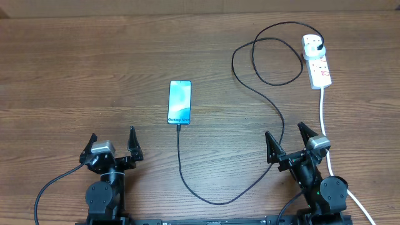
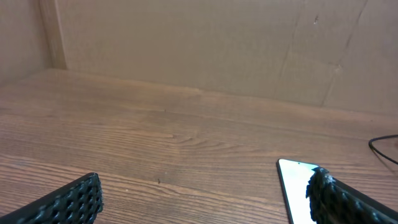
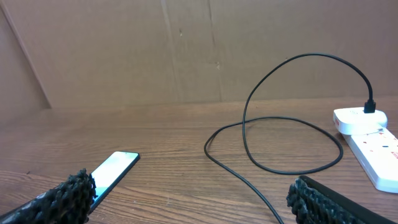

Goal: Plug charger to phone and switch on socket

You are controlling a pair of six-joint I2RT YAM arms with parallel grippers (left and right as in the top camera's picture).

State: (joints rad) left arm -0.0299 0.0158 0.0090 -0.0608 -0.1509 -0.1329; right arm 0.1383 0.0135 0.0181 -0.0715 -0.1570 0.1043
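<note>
The charger seems already joined to the phone at mid-table and plugged into the socket – far right. I cannot tell its switch. The left gripper and right gripper are spread, empty.

Wooden table — brown cardboard wall behind

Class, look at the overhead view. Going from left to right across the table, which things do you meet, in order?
left hand → phone → socket. The charger and the right hand overlap others sideways, so they are left out.
</note>
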